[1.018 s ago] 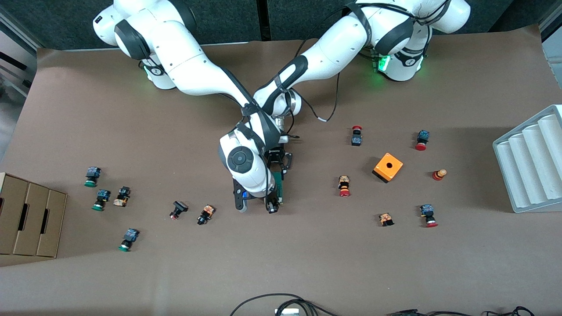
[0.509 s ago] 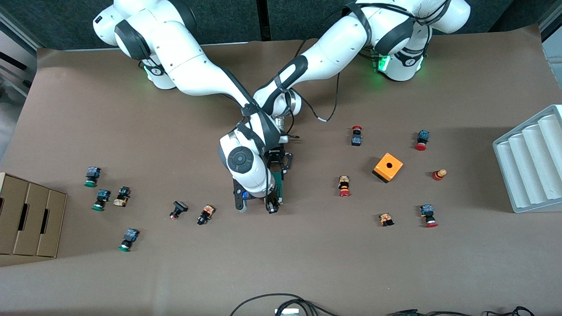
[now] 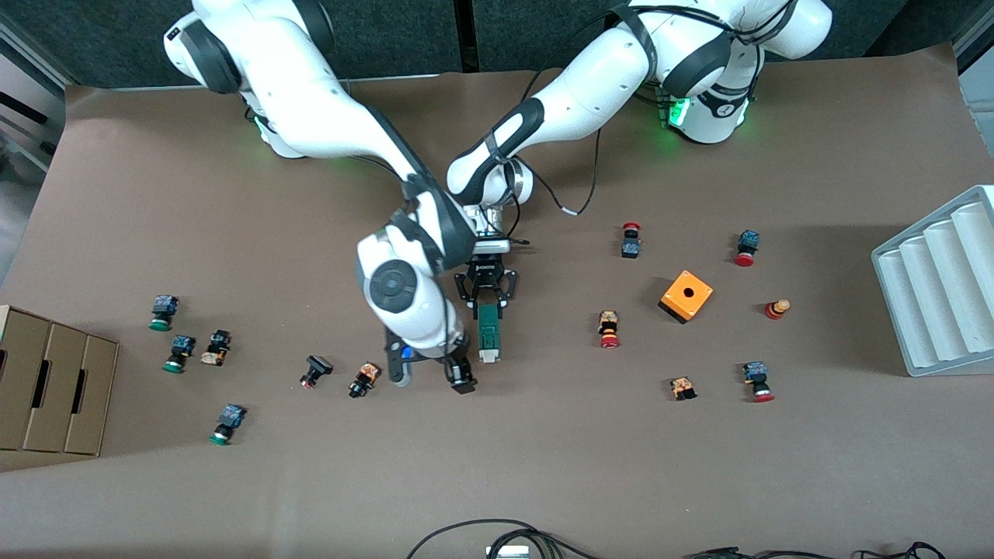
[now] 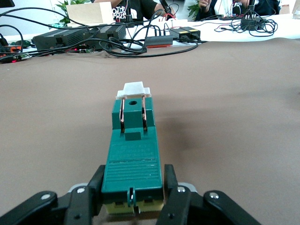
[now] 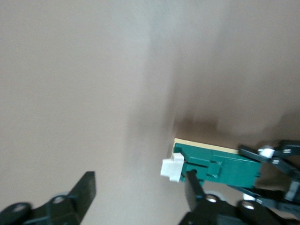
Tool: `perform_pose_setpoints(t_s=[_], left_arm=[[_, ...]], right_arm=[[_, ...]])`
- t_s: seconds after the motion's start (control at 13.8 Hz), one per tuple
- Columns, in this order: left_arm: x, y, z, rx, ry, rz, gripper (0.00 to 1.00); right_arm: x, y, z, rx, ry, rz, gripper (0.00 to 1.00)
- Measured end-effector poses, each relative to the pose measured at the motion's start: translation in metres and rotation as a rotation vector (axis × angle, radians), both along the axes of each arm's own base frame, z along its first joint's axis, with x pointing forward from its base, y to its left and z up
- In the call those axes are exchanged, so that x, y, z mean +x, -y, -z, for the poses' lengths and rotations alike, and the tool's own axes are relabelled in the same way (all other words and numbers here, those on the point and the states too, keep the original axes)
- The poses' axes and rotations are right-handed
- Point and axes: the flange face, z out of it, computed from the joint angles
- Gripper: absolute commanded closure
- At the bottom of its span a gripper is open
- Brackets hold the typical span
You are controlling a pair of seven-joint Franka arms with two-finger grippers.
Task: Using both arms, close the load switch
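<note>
While clamped in left gripper, load switch.

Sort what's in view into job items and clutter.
Job:
- dark-green rectangular load switch with white lever, clamped by left gripper
- right gripper, open beside it

Lying about:
- orange cube with a hole
- scattered red- and green-capped buttons
- white ribbed tray
- cardboard box

Even, bright overhead light falls on my tabletop, and my arms throw soft shadows onto it; green lamps glow at my bases. My right wrist view is smeared with motion blur. My left wrist view is sharp near the load switch, softer toward the background.
</note>
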Motion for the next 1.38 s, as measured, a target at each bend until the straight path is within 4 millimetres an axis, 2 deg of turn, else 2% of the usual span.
perform_pose_setpoints(t_s=[0.22, 0.29, 0.36, 0.44, 0.58, 0.8, 1.02, 1.24, 1.38], left_arm=[[0.0, 0.0, 0.0, 0.0, 0.001, 0.001, 0.45], [0.0, 0.0, 0.0, 0.0, 0.001, 0.001, 0.39], [0.0, 0.0, 0.0, 0.001, 0.001, 0.001, 0.15], [0.001, -0.001, 0.0, 0.001, 0.002, -0.001, 0.0], [0.001, -0.001, 0.001, 0.003, 0.003, -0.003, 0.0], [0.002, -0.002, 0.003, 0.005, 0.002, -0.004, 0.0], [0.003, -0.001, 0.0, 0.023, -0.006, -0.006, 0.0], [0.008, 0.004, -0.019, 0.089, -0.067, -0.04, 0.0], [0.01, 0.011, -0.04, 0.104, -0.098, -0.041, 0.0]], right_arm=[[0.005, 0.041, -0.075, -0.011, 0.03, -0.151, 0.0], [0.004, 0.059, -0.096, -0.013, 0.03, -0.207, 0.0], [0.002, 0.079, -0.116, -0.014, 0.028, -0.263, 0.0], [0.0, 0.101, -0.134, -0.012, 0.026, -0.307, 0.0], [-0.005, 0.147, -0.165, -0.005, 0.025, -0.389, 0.0], [-0.025, 0.218, -0.203, 0.01, 0.014, -0.558, 0.0], [-0.055, 0.306, -0.235, 0.025, 0.007, -0.745, 0.0], [-0.081, 0.396, -0.255, -0.01, -0.003, -0.93, 0.0], [-0.094, 0.444, -0.261, -0.044, 0.014, -1.057, 0.0]])
